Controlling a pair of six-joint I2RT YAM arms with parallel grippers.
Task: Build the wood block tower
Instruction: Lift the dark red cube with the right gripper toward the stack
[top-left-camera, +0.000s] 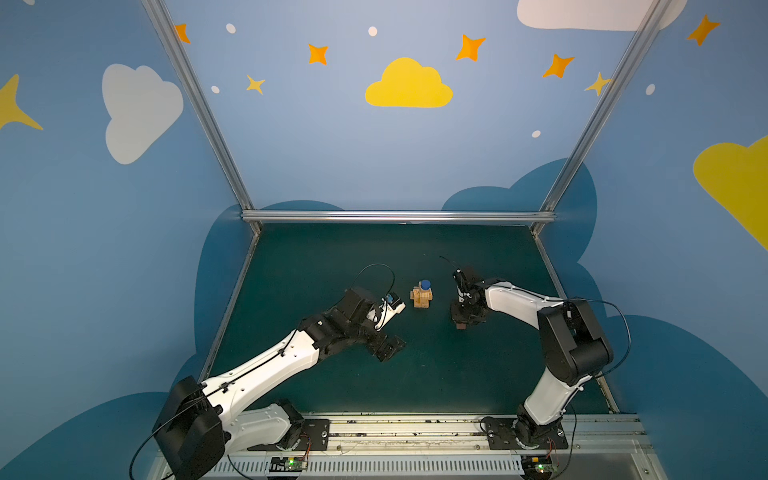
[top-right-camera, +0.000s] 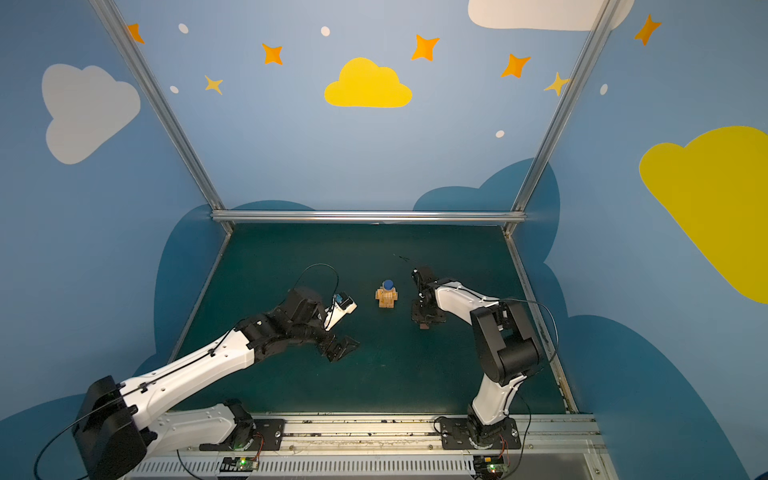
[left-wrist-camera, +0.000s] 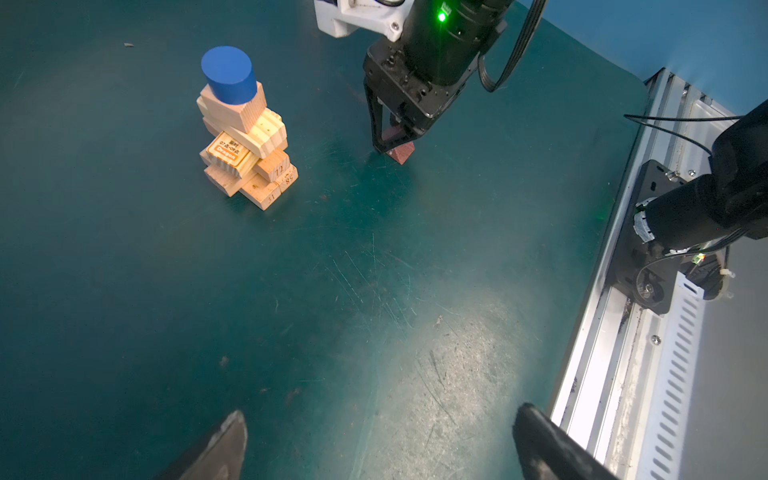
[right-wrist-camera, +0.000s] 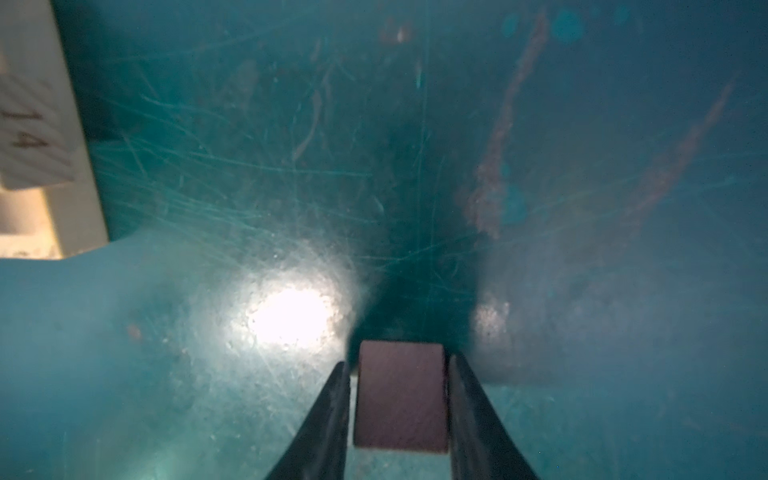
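Jaws: the left gripper (left-wrist-camera: 380, 413) hangs released, its tips wide apart over bare mat and holding nothing. The right gripper (right-wrist-camera: 399, 361) points straight down, its fingers (right-wrist-camera: 324, 424) close on either side of the dark reddish-brown cube (right-wrist-camera: 401, 399). A thin gap shows at each side, so whether they press the cube cannot be told.
Walls: blue panels (top-left-camera: 291, 145) painted with clouds and stars close the cell on three sides, behind aluminium posts.
Table: a dark green mat (top-left-camera: 332, 270), scratched and lit by patches of glare.
Rail: a silver rail (top-left-camera: 415, 428) along the near edge carries both arm bases.
Left arm: the left arm (top-left-camera: 270, 361) reaches in low from the near left. Its white wrist camera (top-left-camera: 390, 307) sits just left of the tower and apart from it, while its gripper hangs nearer the rail.
Right arm: the right arm (top-left-camera: 519, 303) arches in from the near right and drops its gripper to the mat, right of the tower.
Tower: the wood block tower (left-wrist-camera: 245, 137) stands mid-table between the two grippers and apart from both. It is built of tan bars in crosswise layers, some stamped with numbers, with a thicker tan block above.
Cap: a blue round piece (left-wrist-camera: 228, 75) sits on top of the tower.
Cube: it sits low at the mat, near the tower on its right, with open mat between them. Whether it rests on the mat cannot be told.
Marks: red-brown streaks (right-wrist-camera: 498, 145) cross the mat beyond the cube.
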